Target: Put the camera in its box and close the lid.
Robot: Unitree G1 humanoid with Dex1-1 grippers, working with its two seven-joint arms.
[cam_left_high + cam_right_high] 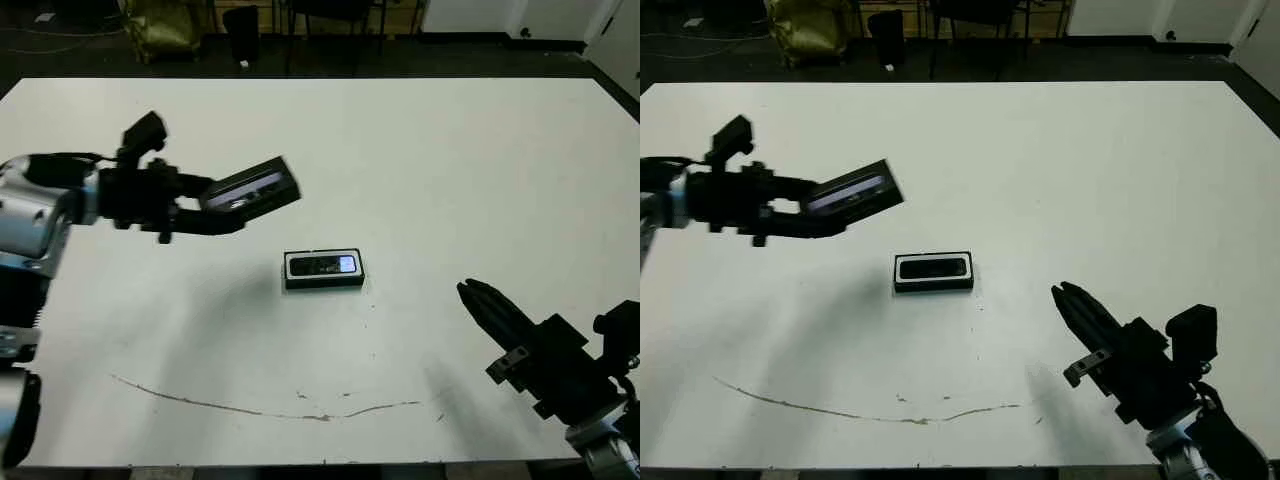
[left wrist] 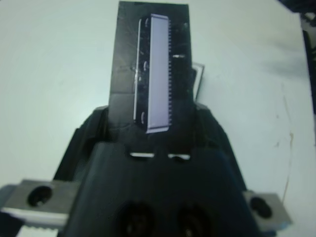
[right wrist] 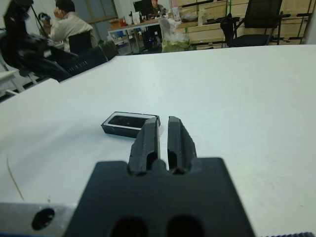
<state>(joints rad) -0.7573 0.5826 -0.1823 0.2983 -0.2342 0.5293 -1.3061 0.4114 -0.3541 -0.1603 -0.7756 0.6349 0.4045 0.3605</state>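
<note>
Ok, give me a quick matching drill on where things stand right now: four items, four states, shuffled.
Items:
1. lid
2. box
3. camera
4. right gripper

States:
A. lying inside the box
B. empty, fingers together, off to the box's right
C. held above the table in the left gripper
D. uncovered on the table

Pairs: 1-C, 2-D, 3-A, 4-B

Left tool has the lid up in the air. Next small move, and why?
Probably carry the lid right and toward the robot until it hangs over the box, then level it. The left tool holds it tilted, off to the box's left and clear of the table. The camera already lies inside the open box, and the right tool is shut and idle, well clear.
</note>
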